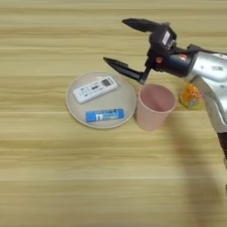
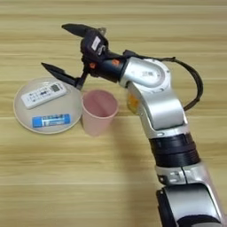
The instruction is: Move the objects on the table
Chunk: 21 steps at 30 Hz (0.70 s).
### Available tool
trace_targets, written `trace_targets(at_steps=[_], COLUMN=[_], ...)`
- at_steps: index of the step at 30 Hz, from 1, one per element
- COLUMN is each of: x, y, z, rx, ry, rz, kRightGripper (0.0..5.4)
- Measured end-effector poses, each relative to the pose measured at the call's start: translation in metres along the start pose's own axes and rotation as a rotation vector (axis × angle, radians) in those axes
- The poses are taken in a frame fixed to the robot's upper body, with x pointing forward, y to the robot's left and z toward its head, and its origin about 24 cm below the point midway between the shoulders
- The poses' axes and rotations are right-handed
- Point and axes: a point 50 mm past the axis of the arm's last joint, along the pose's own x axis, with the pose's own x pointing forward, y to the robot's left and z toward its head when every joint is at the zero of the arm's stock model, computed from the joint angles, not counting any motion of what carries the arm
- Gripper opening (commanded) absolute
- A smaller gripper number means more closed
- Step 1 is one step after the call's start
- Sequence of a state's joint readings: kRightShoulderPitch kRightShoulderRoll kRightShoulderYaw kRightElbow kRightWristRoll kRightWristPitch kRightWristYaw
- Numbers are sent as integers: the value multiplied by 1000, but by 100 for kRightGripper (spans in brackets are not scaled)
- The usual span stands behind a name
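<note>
Pink plastic cup point(image 1: 155, 106) stands upright just right of my beige plate point(image 1: 75, 108), which carries the white remote point(image 1: 95, 89) and blue tube point(image 1: 104, 115). My gripper point(image 1: 122, 43) hovers above them, fingers spread wide, empty. Juice bottle point(image 1: 190, 96) sits behind the forearm.
</note>
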<state>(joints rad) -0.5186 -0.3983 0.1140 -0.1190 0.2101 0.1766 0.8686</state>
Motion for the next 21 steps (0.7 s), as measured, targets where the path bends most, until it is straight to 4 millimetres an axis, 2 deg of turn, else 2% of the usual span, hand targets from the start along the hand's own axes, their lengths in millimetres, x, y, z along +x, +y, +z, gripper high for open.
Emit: trace_targets(at_steps=[6, 10, 16, 21], x=[19, 32, 40, 42], y=[14, 33, 60, 85], z=[2, 10, 11, 7], rx=[97, 164, 267, 395], ry=[-7, -61, -59, -41], rz=[2, 36, 94, 207], kRightGripper=[539, 539, 539, 539])
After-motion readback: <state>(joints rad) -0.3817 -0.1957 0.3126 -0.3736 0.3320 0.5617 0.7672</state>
